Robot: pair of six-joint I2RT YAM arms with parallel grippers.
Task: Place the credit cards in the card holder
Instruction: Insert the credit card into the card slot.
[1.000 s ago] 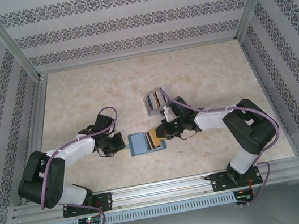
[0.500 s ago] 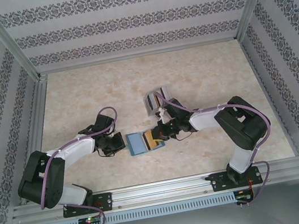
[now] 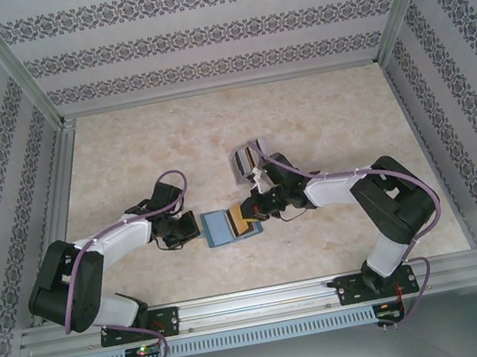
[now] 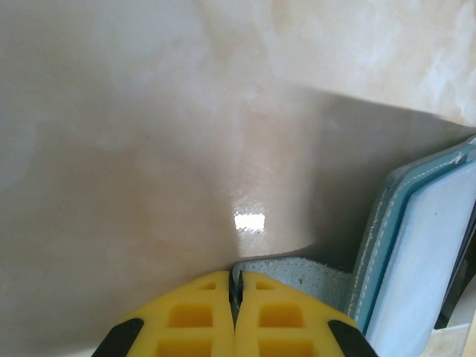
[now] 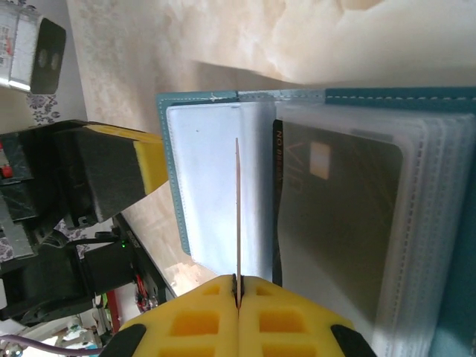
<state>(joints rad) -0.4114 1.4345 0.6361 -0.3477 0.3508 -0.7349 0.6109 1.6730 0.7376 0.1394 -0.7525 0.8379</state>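
The teal card holder [image 3: 220, 228] lies open on the table between the two arms. My left gripper [image 3: 197, 228] is shut at its left flap; the yellow fingertips [image 4: 216, 297] pinch the grey-teal strap sticking out from it. My right gripper [image 3: 250, 214] is shut on an orange-brown credit card [image 3: 242, 218], which the right wrist view shows edge-on [image 5: 237, 208] over the card holder's pale inside [image 5: 208, 186]. A dark credit card [image 5: 335, 223] sits in a clear pocket to the right of it. More credit cards stand in the grey rack [image 3: 247, 160].
The grey slotted rack stands just behind my right gripper. Metal rails [image 3: 259, 301] run along the near edge, where both arm bases are bolted. Patterned walls [image 3: 214, 31] close in the back and both sides. Bare marbled tabletop [image 3: 169, 144] stretches behind the arms.
My right gripper has edged slightly left with the orange-brown card, further over the open card holder. The left arm and the card holder have not moved.
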